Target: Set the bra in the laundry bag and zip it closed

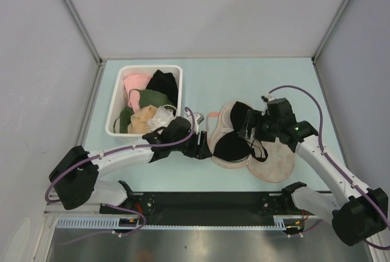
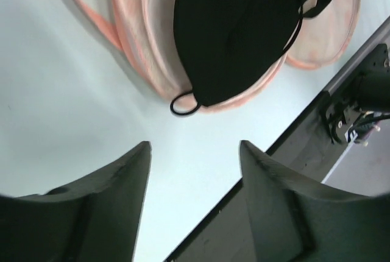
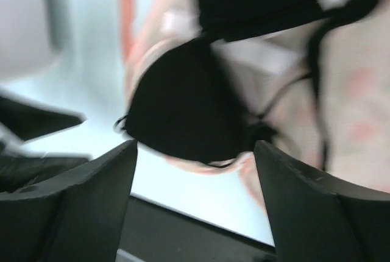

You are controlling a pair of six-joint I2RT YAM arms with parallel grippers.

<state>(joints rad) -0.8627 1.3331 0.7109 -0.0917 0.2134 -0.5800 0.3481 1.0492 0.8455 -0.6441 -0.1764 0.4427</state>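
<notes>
So the bra [image 1: 230,147] is lying across the opened-up bag [image 1: 275,166], black cups on the pale insides, around mid-table and a bit to the right. My read is it's laid there so the two halves can fold over it. The bag is flat open though, and nothing's zipped yet. One snag: a strap loop [image 2: 184,103] pokes out past the bag's edge onto the table [image 1: 244,79]. That looks like exactly the sort of thing a zipper chews on, so I'd guess it wants tucking in first.

Left gripper [image 2: 194,147] sits low just beside the bag's left edge, fingers spread wide, nothing between them. Right gripper [image 3: 195,147] hovers over the bag's right half, also wide and empty. Its view is blurry, so I can't tell whether it touches the fabric. One on each side makes sense to me for a fold-and-zip: one pins, the other pulls.

The surface is a plain pale mint tabletop, smooth-looking. A white bin [image 1: 152,67] sits at the back left with pink, green, black and beige clothes in it, apart from the bag. There are plain grey-white walls on three sides with metal posts at the corners. A black rail [image 1: 207,202] runs along the near edge where the arms are bolted.
</notes>
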